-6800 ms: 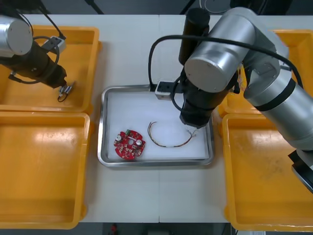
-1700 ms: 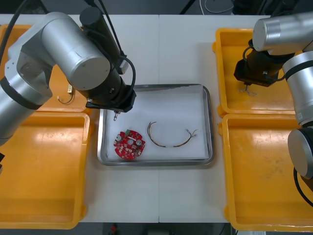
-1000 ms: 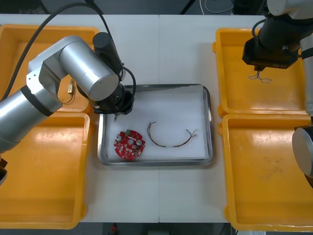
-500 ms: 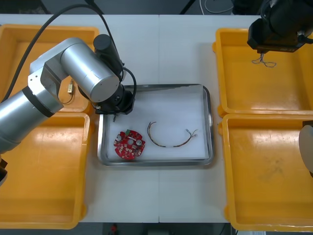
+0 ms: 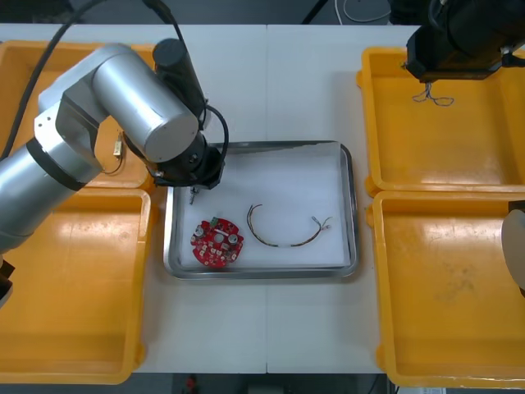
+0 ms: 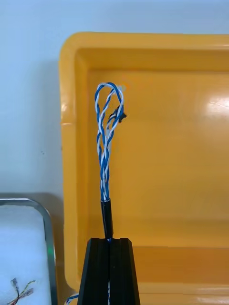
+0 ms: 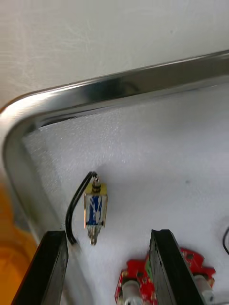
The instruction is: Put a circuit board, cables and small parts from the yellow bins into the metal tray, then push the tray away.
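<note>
Left gripper fingers spread wide, low over the small metal part lying free on the white liner in the metal tray corner, next to the circuit board — I'd call that part delivered. Right gripper pinched shut on the twisted blue and white cable, held clear above the far right yellow bin — high enough to carry trayward without snagging.

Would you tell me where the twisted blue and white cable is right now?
The twisted blue and white cable hangs from the right claw above the far right yellow bin, at the front view's upper right.
</note>
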`<state>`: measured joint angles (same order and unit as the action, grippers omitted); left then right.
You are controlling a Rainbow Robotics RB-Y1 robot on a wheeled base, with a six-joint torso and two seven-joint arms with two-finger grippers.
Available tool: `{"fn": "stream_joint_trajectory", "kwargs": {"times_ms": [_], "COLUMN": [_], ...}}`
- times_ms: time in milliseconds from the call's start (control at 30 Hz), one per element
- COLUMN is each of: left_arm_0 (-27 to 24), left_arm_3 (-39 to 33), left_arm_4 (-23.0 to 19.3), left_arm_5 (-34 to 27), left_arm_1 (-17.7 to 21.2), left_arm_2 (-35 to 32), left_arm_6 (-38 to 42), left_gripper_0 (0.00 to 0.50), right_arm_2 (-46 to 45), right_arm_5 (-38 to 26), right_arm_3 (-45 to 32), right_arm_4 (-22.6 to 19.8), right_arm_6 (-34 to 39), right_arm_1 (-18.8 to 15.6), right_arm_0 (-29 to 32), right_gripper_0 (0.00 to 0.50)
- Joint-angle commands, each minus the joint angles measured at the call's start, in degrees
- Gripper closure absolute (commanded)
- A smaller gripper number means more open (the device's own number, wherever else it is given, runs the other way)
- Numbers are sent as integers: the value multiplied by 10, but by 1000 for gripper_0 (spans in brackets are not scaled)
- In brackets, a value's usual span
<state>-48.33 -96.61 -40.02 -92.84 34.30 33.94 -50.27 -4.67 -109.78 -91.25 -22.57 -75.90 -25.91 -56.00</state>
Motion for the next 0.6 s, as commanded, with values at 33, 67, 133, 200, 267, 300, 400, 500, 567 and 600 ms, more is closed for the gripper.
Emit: {"fn": "stream_joint_trajectory", "kwargs": {"times_ms": [33,67,133,200,267,300,400,500,567,600], "left_arm_0": [-27,-30,-33,-37,-43,-46,-53,-54,-54,-54], "left_arm_3": [-55,-61,-68,-73,-74,-74,-71,-64,-46,-36], "left_arm_4": [-16,-22,-31,-39,-45,-45,-44,-43,-45,-45], "left_arm_5": [-60,-75,-98,-118,-147,-161,-172,-172,-172,-172], "left_arm_1": [-10,-9,-7,-5,-2,1,13,24,35,40], "left_arm_2": [-79,-94,-117,-138,-166,-178,-202,-219,-231,-237], "left_arm_6": [-13,-15,-19,-27,-55,-67,-100,-130,-161,-176], "left_gripper_0": [0,0,0,0,0,0,0,0,0,0], "right_arm_2": [14,25,40,55,76,88,121,145,166,177], "right_arm_5": [-2,-2,-2,-2,-2,-2,-2,-2,-2,-2], "right_arm_3": [-39,-46,-57,-70,-91,-101,-129,-144,-155,-162], "right_arm_4": [-38,-47,-63,-80,-101,-111,-137,-160,-177,-181], "right_arm_6": [-29,-31,-35,-39,-45,-48,-53,-57,-65,-69], "right_arm_1": [-32,-34,-37,-38,-37,-37,-34,-30,-20,-17], "right_arm_0": [-18,-18,-18,-18,-18,-18,-18,-18,-18,-18], "right_gripper_0": [500,500,500,500,500,500,500,500,500,500]}}
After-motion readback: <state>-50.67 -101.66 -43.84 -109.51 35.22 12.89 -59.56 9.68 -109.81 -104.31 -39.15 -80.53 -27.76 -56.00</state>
